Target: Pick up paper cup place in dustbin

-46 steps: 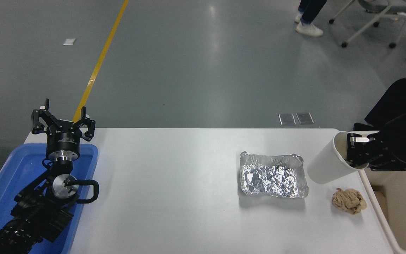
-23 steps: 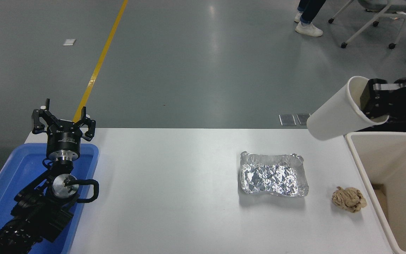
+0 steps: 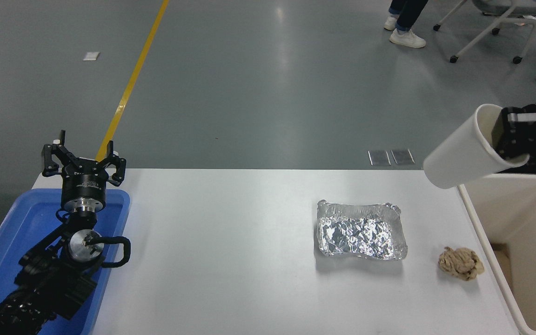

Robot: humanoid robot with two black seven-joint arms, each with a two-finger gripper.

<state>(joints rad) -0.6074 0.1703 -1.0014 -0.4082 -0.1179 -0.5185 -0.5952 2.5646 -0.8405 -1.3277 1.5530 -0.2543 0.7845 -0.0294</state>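
Paper cup point(image 3: 463, 156) hangs tilted above the bench's far right corner, base toward the bench, rim pinched by the closed right gripper point(image 3: 505, 139), one finger inside, ready to drop into the dustbin point(image 3: 486, 232) alongside. Left gripper point(image 3: 83, 163) sits parked, spread open.

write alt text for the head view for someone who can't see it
The right gripper holds a white paper cup tilted in the air by its rim, above the far-left corner of a cream dustbin at the white table's right edge. A foil tray and a brown paper wad lie on the table; the left gripper is parked open over a blue tray.
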